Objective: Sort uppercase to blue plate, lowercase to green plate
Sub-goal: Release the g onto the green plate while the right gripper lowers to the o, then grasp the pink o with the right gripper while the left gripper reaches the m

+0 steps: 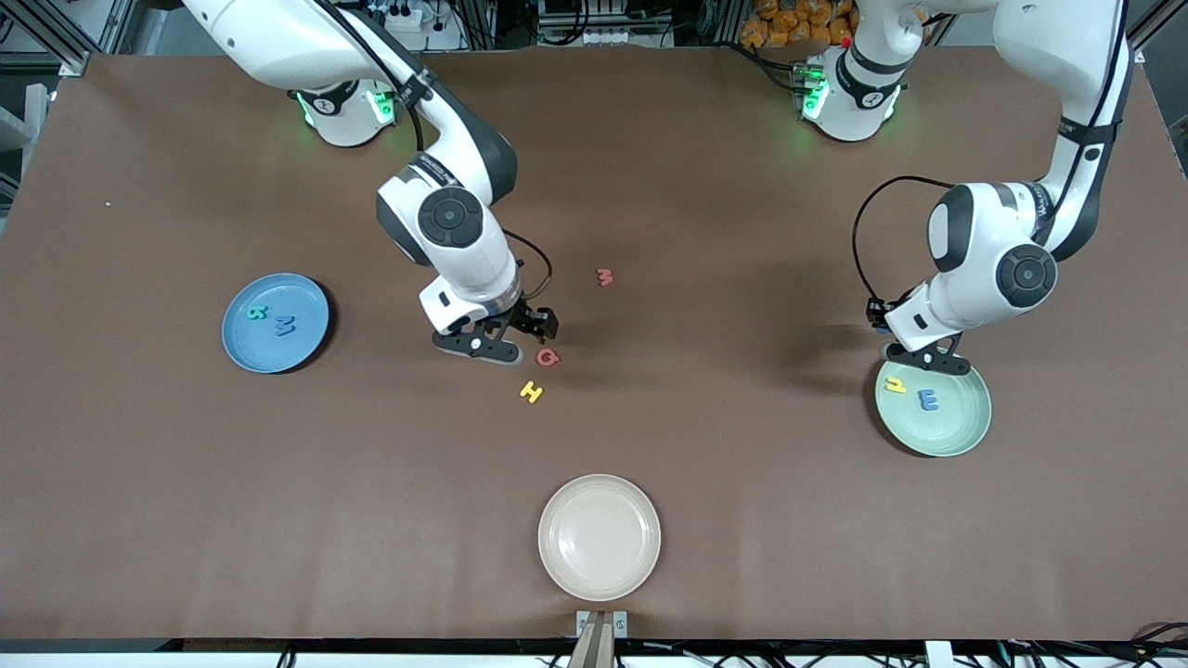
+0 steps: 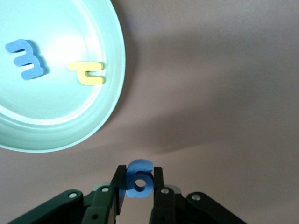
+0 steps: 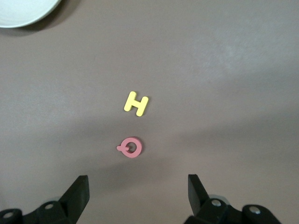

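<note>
Blue g [image 2: 139, 180] pinched in the left gripper [image 2: 138, 186] beside the green plate [image 2: 110, 105], seen only in the left wrist view, right gripper [image 3: 138, 186] spread wide over red Q [image 3: 131, 147], yellow H [image 3: 136, 103] nearby, front view alone showing blue plate [image 1: 243, 348].

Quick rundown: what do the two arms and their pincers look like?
Both arms have glossy white shells with black joint bands and round dark-grey joint caps; their bases glow green. A black cable loops to each wrist. The left pincer and right pincer are black, with silver screws visible.
</note>
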